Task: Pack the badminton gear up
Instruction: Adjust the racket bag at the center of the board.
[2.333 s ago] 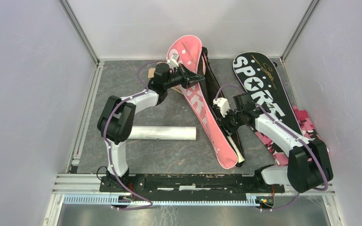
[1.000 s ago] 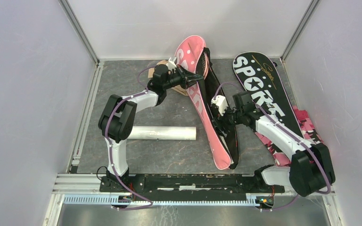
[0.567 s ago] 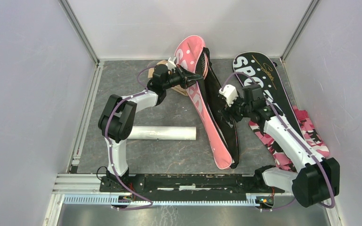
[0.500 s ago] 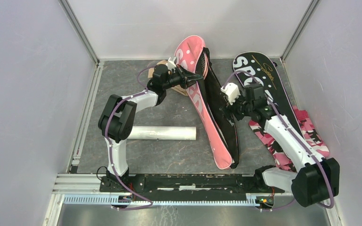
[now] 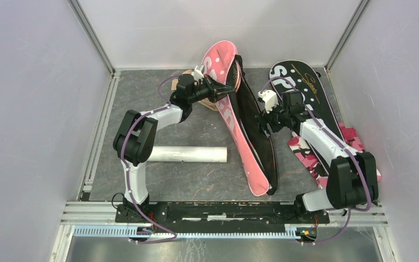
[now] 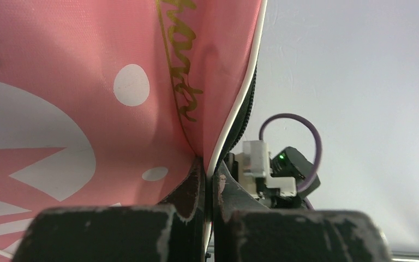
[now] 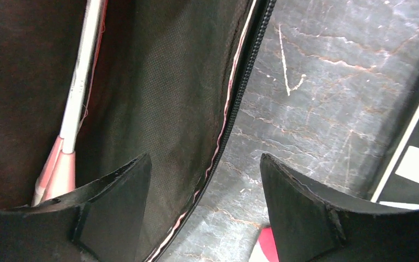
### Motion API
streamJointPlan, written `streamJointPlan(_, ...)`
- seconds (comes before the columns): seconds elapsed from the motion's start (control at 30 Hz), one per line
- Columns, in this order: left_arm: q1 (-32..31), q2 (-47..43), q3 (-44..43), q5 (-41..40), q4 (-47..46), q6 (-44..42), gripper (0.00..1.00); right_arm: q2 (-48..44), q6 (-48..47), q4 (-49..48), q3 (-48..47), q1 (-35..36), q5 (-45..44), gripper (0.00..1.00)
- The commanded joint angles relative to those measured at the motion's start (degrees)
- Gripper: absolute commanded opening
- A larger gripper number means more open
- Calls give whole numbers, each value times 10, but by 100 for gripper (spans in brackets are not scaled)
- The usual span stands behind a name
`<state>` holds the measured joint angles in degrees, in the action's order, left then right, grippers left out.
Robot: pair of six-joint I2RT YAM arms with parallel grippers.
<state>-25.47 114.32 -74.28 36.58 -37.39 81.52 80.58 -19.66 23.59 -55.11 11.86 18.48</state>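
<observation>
grey tabletop [image 5: 196, 128] beneath open pink cover [image 5: 216, 59]

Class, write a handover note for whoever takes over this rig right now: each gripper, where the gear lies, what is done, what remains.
Left gripper: shut on the pink cover at its rim, holding the flap up.
Right gripper: open, holding nothing, one finger either side of that cover's zip edge.
Racket: inside the pink cover.
Black cover: lying at right.
Tube: lying loose at left.
Done: one racket in.
Left: close the pink cover, pack the tube. No shuttlecocks visible.
</observation>
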Motion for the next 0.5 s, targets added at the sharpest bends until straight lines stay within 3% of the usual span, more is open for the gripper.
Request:
streamJointPlan(0.0,2,-50,-9,12,-47,-24,2,33,3,-28,-21,-14,67,75)
streamJointPlan(0.07,2,-51,-9,12,-40,-32,2,49,-4,-26,-27,-17,92,67)
streamJointPlan(0.2,2,-56,-16,8,-3,-66,2,64,-14,-7,-50,-19,144,31)
streamJointPlan(0.33,0,-64,-37,-12,85,-136,2,55,-23,19,-78,-19,198,6)
streamJointPlan(0.4,-4,-64,-51,-26,131,-173,3,48,-23,31,-87,-19,219,1)
streamJointPlan(0.47,-12,-60,-67,-37,173,-204,11,42,-23,40,-91,-19,238,0)
